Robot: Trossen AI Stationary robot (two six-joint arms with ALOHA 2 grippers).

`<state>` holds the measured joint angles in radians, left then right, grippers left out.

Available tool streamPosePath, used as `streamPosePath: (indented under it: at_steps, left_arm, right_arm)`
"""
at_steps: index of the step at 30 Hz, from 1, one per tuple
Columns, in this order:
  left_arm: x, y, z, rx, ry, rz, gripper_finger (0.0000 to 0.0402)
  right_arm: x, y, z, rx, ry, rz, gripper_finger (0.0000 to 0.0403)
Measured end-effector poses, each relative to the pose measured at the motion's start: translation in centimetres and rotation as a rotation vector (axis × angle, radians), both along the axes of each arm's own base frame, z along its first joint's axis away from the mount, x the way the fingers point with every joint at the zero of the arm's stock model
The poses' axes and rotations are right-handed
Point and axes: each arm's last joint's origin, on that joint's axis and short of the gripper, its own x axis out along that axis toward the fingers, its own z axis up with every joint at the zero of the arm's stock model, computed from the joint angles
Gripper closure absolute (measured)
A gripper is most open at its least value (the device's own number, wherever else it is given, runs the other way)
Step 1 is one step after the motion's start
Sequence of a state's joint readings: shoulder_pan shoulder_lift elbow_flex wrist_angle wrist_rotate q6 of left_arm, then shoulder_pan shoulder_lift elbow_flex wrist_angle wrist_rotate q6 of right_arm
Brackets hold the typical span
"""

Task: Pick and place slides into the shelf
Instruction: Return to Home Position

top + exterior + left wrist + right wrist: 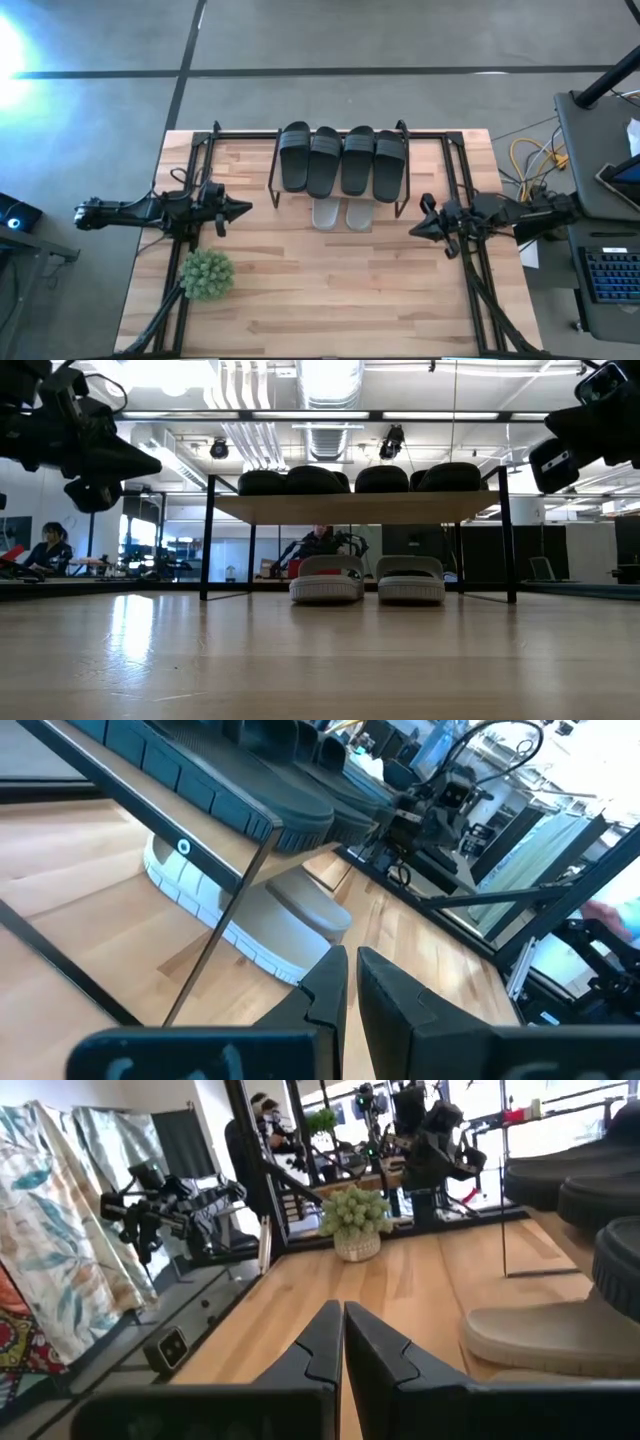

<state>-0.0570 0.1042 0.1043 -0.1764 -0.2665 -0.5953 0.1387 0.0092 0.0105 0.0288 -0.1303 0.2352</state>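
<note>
The shelf [340,150] stands at the table's far middle. Several matte black slides [341,158] lie side by side on its wood top [350,506]. Two light grey slides [365,579] rest on their soles on the table under it, toes toward the far edge. My left gripper [243,209] hovers to the left of the shelf, shut, pointing right. My right gripper [415,229] hovers to the right of the shelf, shut, pointing left. Both are empty. The left wrist view shows a grey slide [262,918] beneath the rack's rod; the right wrist view shows one [545,1332] too.
A small green spiky plant in a pot [207,273] sits near the table's left near corner. The large black frame [465,190] runs along both sides and the far edge. Bare wood [340,290] lies in front of the shelf. People sit in the room beyond [48,548].
</note>
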Motion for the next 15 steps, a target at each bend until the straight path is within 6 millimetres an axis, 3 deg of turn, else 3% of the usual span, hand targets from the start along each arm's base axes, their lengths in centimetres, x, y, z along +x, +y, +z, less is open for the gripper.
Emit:
streamPosePath:
  at_steps: [15]
  left_arm:
    - [0.09,-0.01,-0.06,0.001,0.009,0.000,0.0389]
  right_arm:
    - [0.14,0.02,-0.19,-0.003,0.023,0.000,0.0394]
